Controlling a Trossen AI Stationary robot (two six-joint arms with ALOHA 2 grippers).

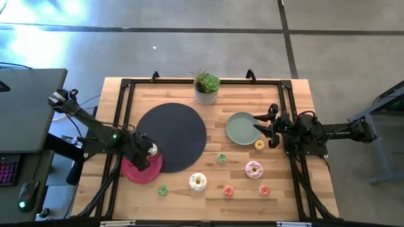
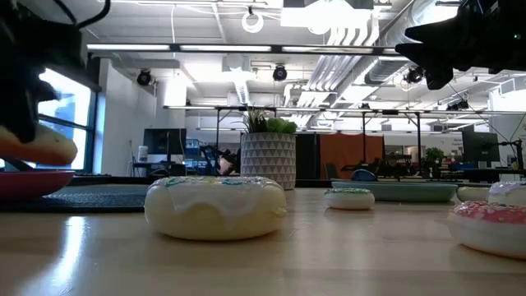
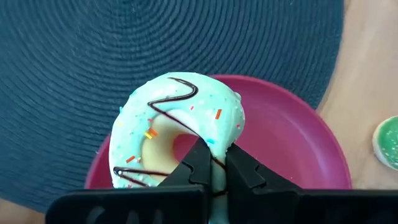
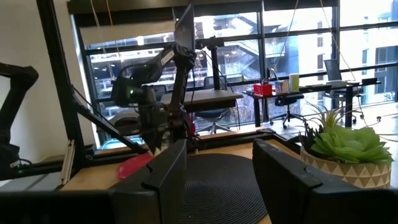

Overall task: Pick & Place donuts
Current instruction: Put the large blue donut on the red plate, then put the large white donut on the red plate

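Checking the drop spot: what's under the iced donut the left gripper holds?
The pink plate lies under the donut, partly over the dark mat. The plate's centre is covered by the donut and left gripper.

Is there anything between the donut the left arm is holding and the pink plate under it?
Nothing visible. The left end effector grips the white donut by its ring directly over the pink plate, whose surface below it shows bare.
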